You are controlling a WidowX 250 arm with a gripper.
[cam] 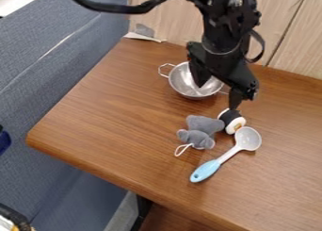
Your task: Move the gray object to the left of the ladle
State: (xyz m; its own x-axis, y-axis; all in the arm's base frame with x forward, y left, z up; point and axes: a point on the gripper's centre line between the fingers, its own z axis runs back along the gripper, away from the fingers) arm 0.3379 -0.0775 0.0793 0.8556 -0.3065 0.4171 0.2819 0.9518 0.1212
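Ladle (pixel 248 139): one, landmark, on tabletop (pixel 113 117). Gray plush toy (pixel 200 132): one, with cord loop, beside the ladle, left of its bowl. Fingers (pixel 235 102): one pair, apart, beyond the ladle. Step, as judged: approach before grasping. Next move: align over toy, lower, close, shift farther left of ladle.

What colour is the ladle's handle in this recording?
The handle is light blue, seen best in the camera view.

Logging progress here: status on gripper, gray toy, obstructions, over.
Gripper open. Gray toy down, left of ladle's bowl. Black-and-white piece crowding toy's right side.
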